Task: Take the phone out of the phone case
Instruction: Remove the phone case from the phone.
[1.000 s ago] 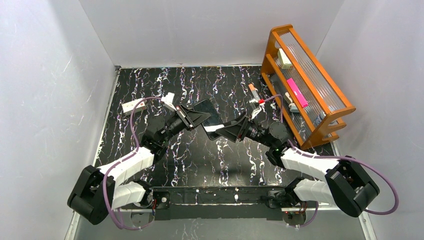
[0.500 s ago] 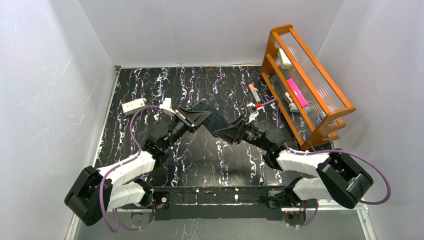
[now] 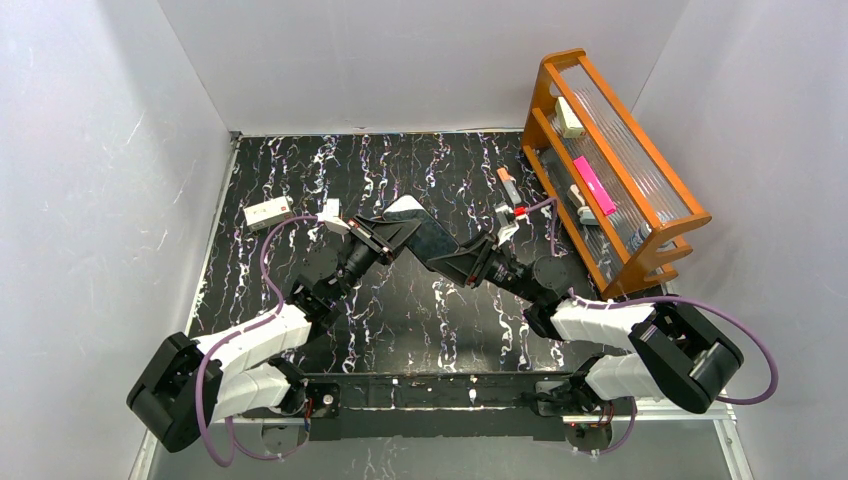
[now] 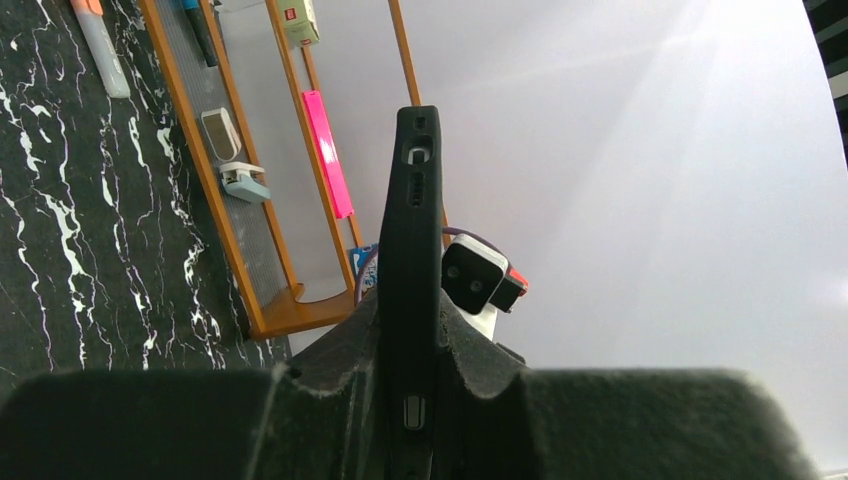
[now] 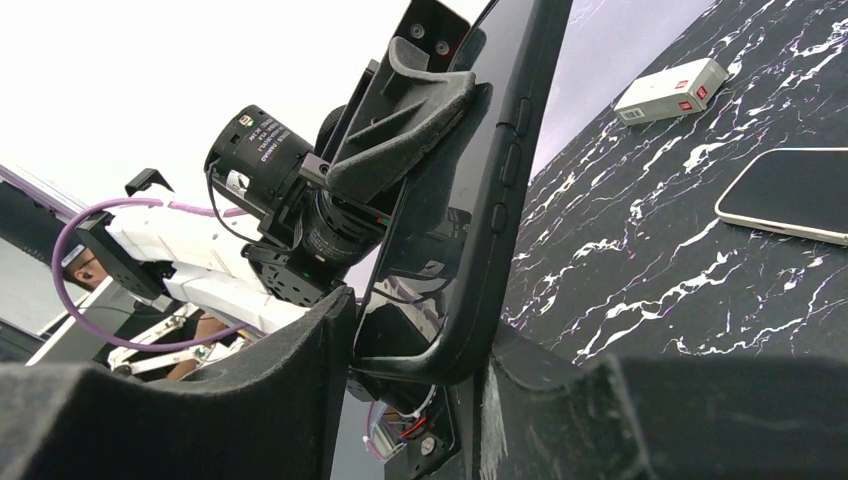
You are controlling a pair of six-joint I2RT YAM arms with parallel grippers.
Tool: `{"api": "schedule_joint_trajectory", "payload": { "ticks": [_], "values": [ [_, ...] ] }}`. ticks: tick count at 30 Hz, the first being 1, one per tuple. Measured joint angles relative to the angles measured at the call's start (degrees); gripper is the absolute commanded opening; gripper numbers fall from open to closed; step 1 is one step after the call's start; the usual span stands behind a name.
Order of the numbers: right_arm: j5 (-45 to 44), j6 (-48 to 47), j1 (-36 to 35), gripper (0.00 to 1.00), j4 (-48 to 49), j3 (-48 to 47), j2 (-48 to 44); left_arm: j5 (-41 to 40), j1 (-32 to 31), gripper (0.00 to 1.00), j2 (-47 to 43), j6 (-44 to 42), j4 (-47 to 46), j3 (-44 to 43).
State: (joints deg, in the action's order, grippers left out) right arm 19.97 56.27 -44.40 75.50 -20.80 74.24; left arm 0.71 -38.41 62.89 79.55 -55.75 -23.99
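From above, the black phone case is hard to tell from the two dark grippers that meet at it, left of the wooden rack. The phone is hidden there. The right wrist view shows part of the phone, but the frame edge cuts it off. It is a thin slab with a dark glossy screen and a light rim, lying flat on the black, white-veined table, out of the case and touched by no finger. The case is matte and rubbery with rounded corners, side button bumps and port cutouts along its edge, and it is held up off the table. The left gripper is clamped narrowly on one end of it, its fuzzy padded fingers pressed to both faces. The right gripper is closing on the end nearer the rack, its fingers blurred in its own camera. A white box lies on the table well to the left of the rack.
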Motion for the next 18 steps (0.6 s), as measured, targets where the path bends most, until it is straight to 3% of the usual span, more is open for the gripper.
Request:
{"api": "schedule_joint_trajectory", "payload": {
  "ticks": [9,18],
  "values": [
    [-0.09,0.13,-0.66,0.49,0.11,0.04,0.00,-1.62,-0.07,0.00,-0.17,-0.04,-0.02,0.00],
    [0.33,1.46,-0.83,0.29,1.18,0.04,0.22,-1.60,-0.09,0.00,-0.22,-0.04,-1.27,0.00]
  ]
}}
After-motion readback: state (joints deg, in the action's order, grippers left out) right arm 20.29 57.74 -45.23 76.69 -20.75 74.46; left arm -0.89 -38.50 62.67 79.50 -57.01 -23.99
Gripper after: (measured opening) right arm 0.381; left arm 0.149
